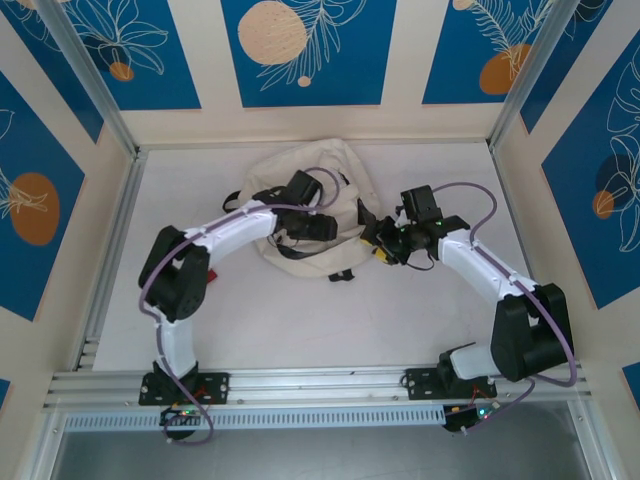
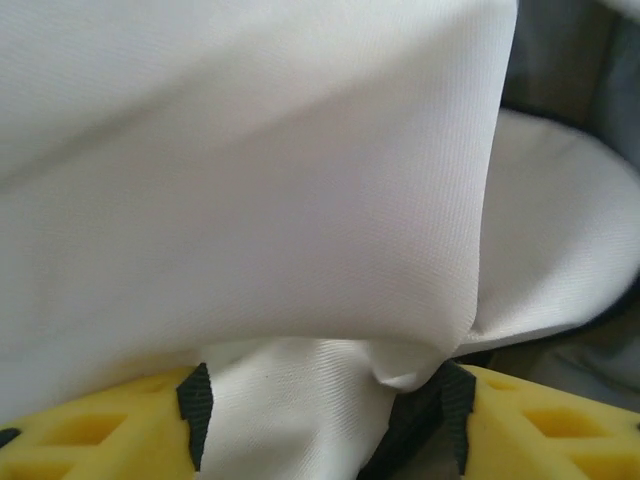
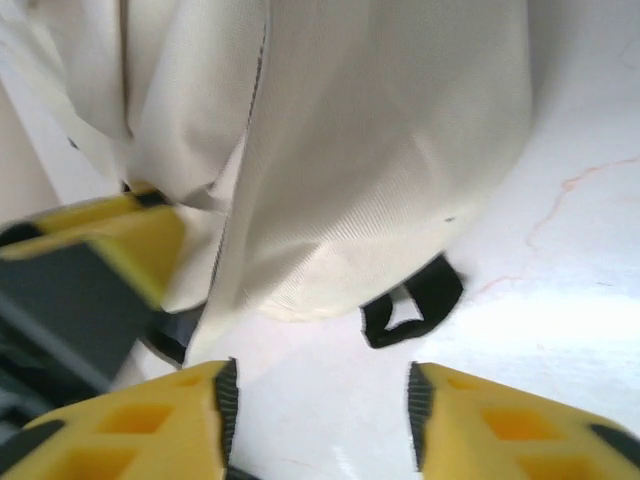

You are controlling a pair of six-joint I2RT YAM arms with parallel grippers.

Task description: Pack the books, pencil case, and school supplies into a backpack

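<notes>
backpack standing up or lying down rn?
Lying down. From above the backpack sprawls crumpled on the table, a strap loop flat beside it. Open or zipped: cannot tell.

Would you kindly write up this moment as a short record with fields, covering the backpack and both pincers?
backpack: cream, slumped on the far half of the table, between the two arms
left pincer: over the backpack, jaws apart, a fold of its cloth lying between them
right pincer: at the backpack's right edge, jaws apart over bare table, holding nothing
strap loop: black, on the table at the backpack's edge, just ahead of the right pincer
</notes>
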